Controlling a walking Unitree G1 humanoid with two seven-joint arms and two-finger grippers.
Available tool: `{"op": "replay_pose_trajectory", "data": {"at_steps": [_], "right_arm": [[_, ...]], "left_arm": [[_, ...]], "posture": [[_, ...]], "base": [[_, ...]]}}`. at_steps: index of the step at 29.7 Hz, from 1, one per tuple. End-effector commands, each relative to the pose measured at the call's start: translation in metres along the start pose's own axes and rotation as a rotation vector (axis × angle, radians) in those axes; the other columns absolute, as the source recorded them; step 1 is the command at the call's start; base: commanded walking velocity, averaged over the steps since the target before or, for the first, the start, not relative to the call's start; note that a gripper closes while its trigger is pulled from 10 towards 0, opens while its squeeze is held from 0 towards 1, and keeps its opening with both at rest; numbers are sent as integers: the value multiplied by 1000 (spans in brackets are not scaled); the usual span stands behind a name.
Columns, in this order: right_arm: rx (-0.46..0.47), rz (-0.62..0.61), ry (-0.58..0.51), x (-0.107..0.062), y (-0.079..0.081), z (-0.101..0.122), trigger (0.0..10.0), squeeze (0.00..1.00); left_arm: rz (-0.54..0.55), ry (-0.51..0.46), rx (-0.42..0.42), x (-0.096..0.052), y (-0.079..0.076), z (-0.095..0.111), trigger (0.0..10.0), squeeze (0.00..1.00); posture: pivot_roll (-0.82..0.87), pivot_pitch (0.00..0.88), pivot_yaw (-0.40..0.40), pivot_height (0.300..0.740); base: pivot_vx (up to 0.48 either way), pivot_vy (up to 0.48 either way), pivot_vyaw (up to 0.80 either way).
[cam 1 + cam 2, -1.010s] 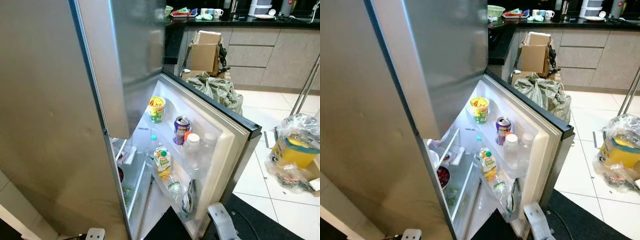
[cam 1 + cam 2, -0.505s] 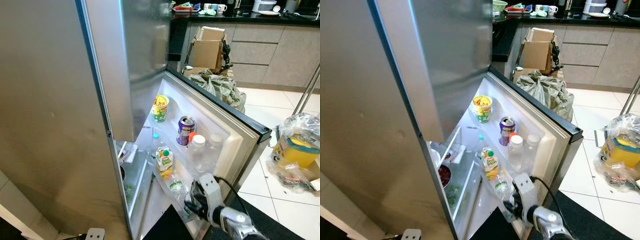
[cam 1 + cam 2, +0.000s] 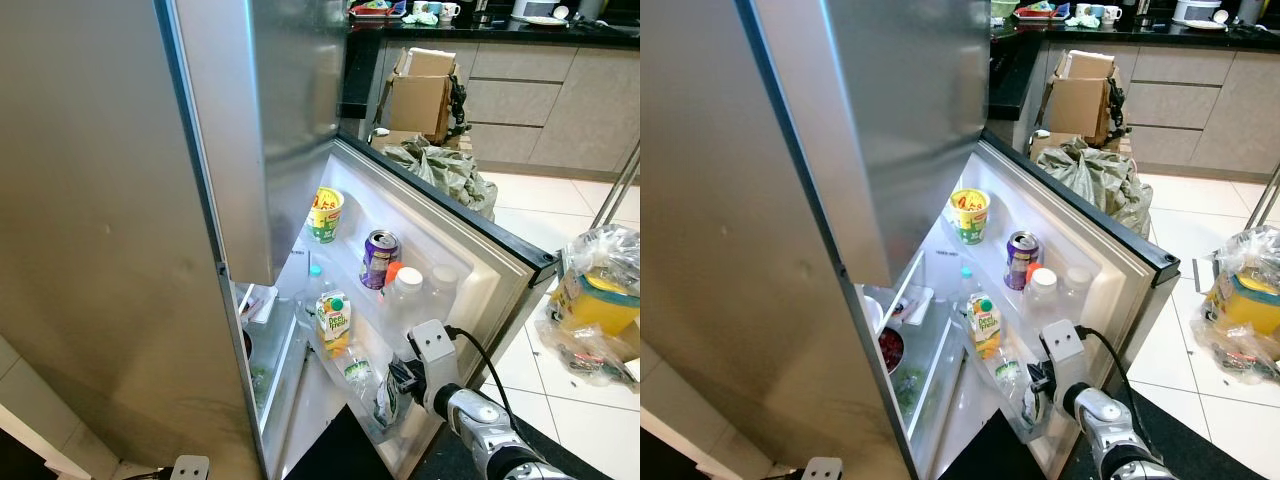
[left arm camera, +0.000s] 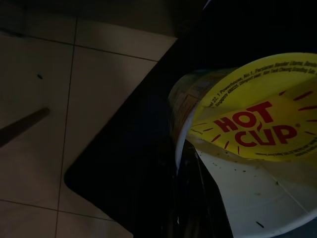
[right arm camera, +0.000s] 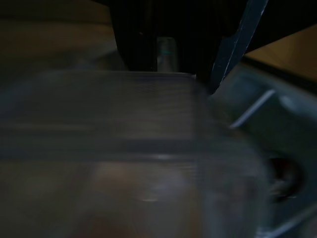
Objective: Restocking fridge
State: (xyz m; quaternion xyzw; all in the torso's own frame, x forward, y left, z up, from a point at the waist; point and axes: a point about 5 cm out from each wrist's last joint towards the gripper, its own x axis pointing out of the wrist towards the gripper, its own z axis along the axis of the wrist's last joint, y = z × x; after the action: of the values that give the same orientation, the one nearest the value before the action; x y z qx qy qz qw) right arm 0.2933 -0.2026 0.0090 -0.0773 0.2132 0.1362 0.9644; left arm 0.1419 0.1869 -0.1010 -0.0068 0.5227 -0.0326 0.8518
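Note:
The fridge's lower door (image 3: 500, 252) stands open. Its upper shelf holds a yellow noodle cup (image 3: 325, 214), a purple can (image 3: 379, 259) and a white-capped bottle (image 3: 405, 295). Lower down stand a juice carton (image 3: 333, 322) and small bottles (image 3: 355, 372). My right gripper (image 3: 398, 385) is at the lower door shelf, beside a dark packet (image 3: 383, 400); its wrist view is a blur of clear plastic (image 5: 148, 148). In the dark left wrist view, my left gripper (image 4: 190, 198) holds a yellow Hot Cup noodle cup (image 4: 252, 129) above the floor.
The closed upper fridge door (image 3: 280, 120) looms just left of the opening. A cardboard box (image 3: 420, 95) and a grey-green bag (image 3: 445, 170) sit behind the open door. A plastic bag with a yellow item (image 3: 600, 300) lies right. A dark mat (image 3: 340, 455) covers the floor below.
My right arm has risen from the bottom edge and reached up to the lower door shelf. The camera has shifted slightly.

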Motion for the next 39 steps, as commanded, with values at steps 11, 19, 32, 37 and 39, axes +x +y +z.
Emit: {"op": "replay_pose_trajectory", "data": {"at_steps": [11, 19, 32, 37, 39], "right_arm": [[-60, -378, -116, -26, -82, 31, 10000, 0], [-67, -522, -93, -46, -114, 30, 10000, 0], [-17, -435, 68, -41, -78, -17, 10000, 0], [19, -347, 240, -46, -43, -62, 10000, 0], [36, -296, 316, -52, -26, -83, 10000, 0]], "left_arm": [[10, 28, -25, -2, 2, -10, 10000, 0], [9, 25, -26, -1, 2, -9, 10000, 0], [6, 26, -22, -1, 1, -10, 10000, 0], [1, 26, -19, -1, 0, -10, 10000, 0], [-5, 26, -20, -1, -1, -10, 10000, 0]], "posture": [[-27, 0, -2, 740], [-28, 0, -1, 740], [-32, 0, -2, 740], [-32, 0, -4, 740], [-32, 0, -4, 740]], "base": [[0, 0, 0], [0, 0, 0], [0, 0, 0], [0, 0, 0], [0, 0, 0]]}}
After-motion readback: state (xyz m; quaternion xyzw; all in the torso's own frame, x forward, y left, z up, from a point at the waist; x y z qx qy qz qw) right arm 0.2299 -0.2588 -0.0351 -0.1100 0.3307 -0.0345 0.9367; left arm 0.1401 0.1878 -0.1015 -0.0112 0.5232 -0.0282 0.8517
